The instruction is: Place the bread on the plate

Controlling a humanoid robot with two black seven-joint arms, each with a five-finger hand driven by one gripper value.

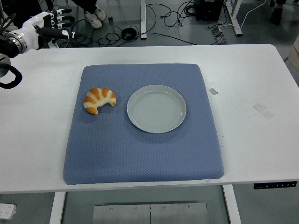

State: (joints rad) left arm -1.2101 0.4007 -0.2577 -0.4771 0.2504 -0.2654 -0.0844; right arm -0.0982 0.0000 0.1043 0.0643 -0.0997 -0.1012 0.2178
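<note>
A golden croissant-shaped bread (99, 100) lies on the left part of a blue mat (140, 154). Just right of it sits an empty pale grey plate (156, 108), near the mat's middle. My left hand (55, 23), white with black fingertips, hovers at the far left corner of the table, well up and left of the bread, its fingers stretched out and holding nothing. The right arm does not show.
The white table (252, 79) carries two small tape marks (263, 110) to the right of the mat. Cables, table legs and a person's shoes (96, 17) lie on the floor beyond the far edge.
</note>
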